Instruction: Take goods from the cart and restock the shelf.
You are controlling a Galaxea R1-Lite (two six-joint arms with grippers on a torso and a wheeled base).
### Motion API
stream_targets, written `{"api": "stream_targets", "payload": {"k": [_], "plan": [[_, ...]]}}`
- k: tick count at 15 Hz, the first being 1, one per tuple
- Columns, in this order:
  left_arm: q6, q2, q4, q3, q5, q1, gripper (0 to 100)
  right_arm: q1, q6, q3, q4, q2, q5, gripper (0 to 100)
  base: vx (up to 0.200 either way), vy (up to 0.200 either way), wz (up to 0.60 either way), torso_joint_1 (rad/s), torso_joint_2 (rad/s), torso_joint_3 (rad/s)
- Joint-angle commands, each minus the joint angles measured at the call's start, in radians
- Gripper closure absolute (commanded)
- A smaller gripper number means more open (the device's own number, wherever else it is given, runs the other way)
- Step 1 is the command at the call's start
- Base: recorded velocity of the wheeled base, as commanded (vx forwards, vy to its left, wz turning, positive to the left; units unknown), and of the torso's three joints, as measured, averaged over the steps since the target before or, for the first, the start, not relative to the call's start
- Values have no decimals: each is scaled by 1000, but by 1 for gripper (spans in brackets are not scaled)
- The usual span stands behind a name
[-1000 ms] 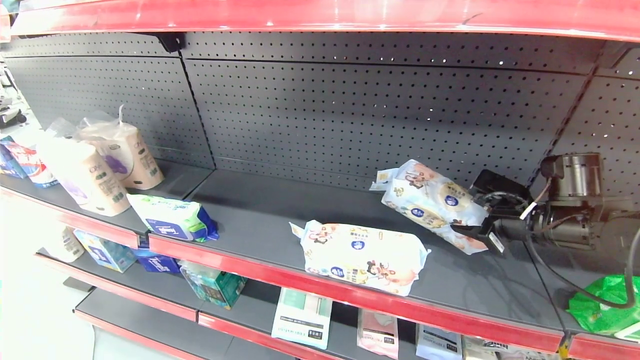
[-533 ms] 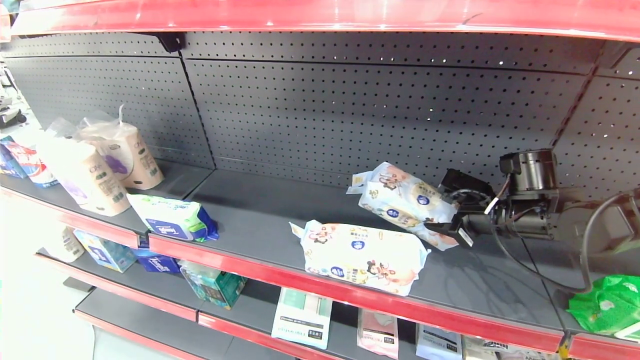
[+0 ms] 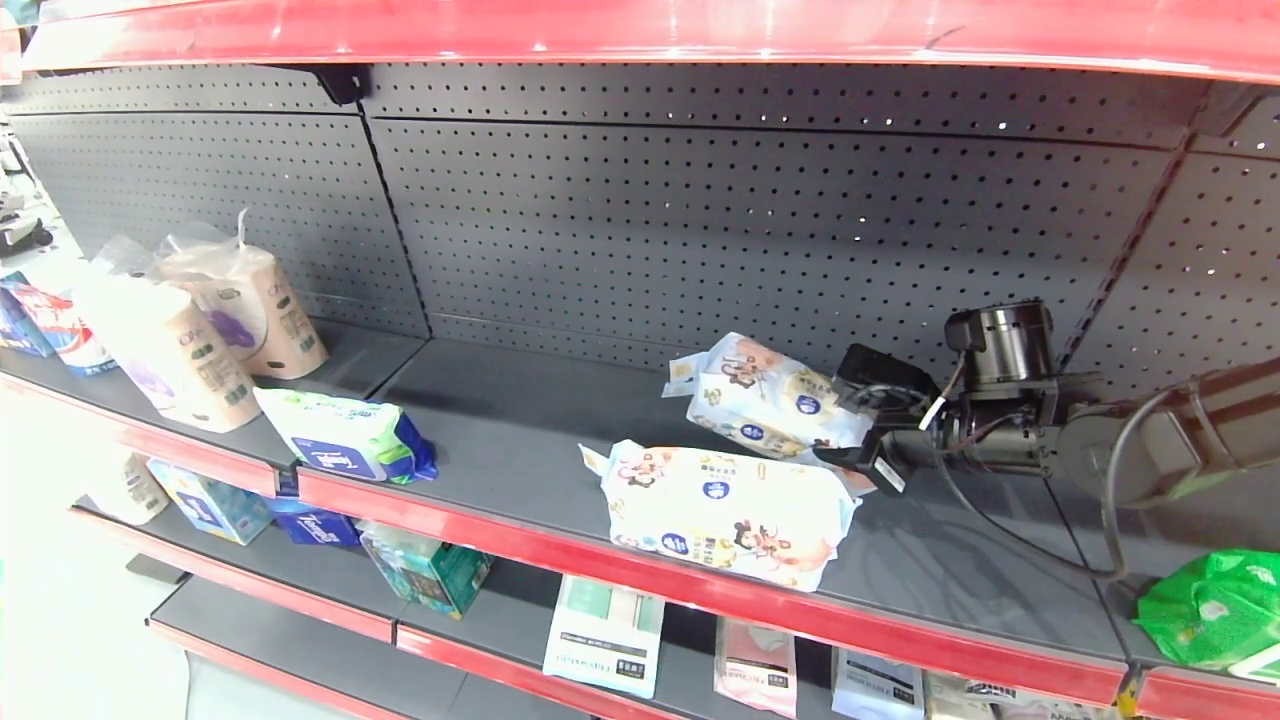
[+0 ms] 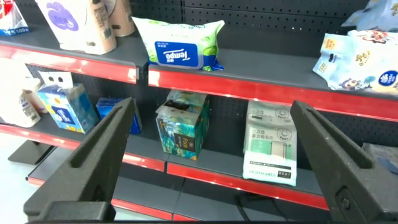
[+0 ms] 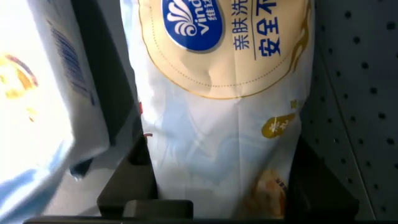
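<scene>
My right gripper (image 3: 852,420) is shut on a white pack of wipes with cartoon prints (image 3: 765,400), holding it tilted just above the grey shelf board (image 3: 500,430), close to the pegboard back. In the right wrist view the pack (image 5: 224,124) sits clamped between the dark fingers (image 5: 140,180). A second pack of the same kind (image 3: 725,510) lies flat at the shelf's red front edge, directly in front of the held one. My left gripper (image 4: 211,109) is open and holds nothing, lower down, facing the lower shelves.
Paper roll packs (image 3: 200,320) and a green-blue wipes pack (image 3: 345,435) stand on the shelf's left part. A green bag (image 3: 1210,610) lies at the far right. Boxes and packs fill the lower shelves (image 4: 186,124). Bare board lies between the green-blue pack and the cartoon packs.
My right arm has carried the held pack leftward along the shelf and slightly lower, ending close behind the lying pack. Nothing else has moved.
</scene>
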Motion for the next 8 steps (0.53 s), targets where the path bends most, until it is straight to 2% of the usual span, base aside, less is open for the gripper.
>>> {"api": "stream_targets", "payload": {"k": [1,3,4,8], "plan": [[0,0,0,0,0,0,0,17,1,-19,0,16,0,100,0,0,0,0,0,0],[0,0,0,0,0,0,0,20,-1,-26,0,19,-7,100,0,0,0,0,0,0],[0,0,0,0,0,0,0,21,-1,-26,0,19,-7,0,0,0,0,0,0,0],[0,0,0,0,0,0,0,21,5,-23,-7,27,-5,0,0,0,0,0,0,0]]}}
